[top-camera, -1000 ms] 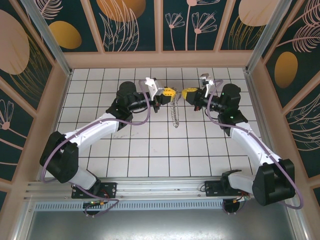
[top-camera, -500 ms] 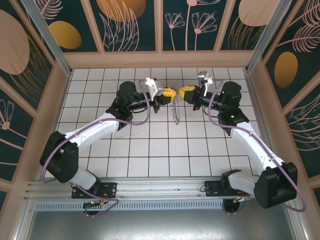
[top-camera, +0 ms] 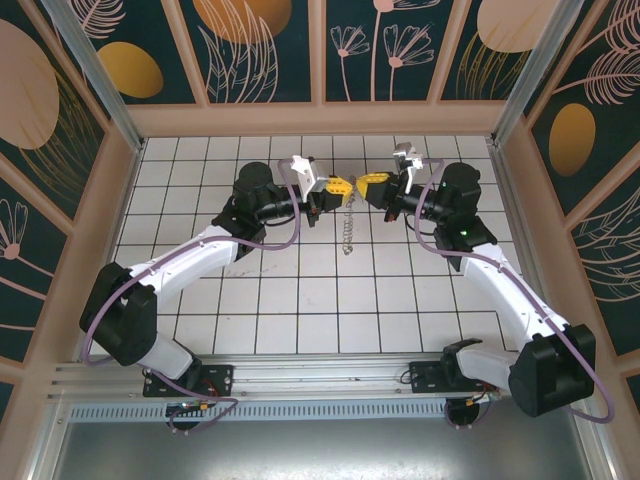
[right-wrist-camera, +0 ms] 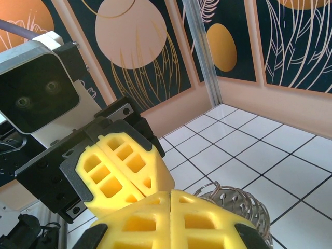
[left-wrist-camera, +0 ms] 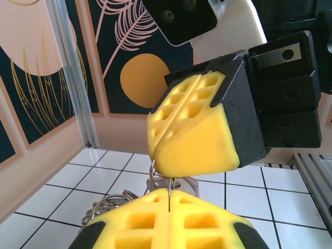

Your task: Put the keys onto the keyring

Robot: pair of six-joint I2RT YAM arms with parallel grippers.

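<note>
Yellow jaws closed both sides, left pair pinching keyring

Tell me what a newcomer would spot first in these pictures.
Two yellow-tipped grippers meet nose to nose above the far middle of the tiled table: the left gripper and the right gripper, both shut. Between them the keyring dangles as a thin chain. The dark floral wall panels all round come next.

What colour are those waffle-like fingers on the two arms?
The fingers are bright yellow with black backing, clearest in the left wrist view.
</note>
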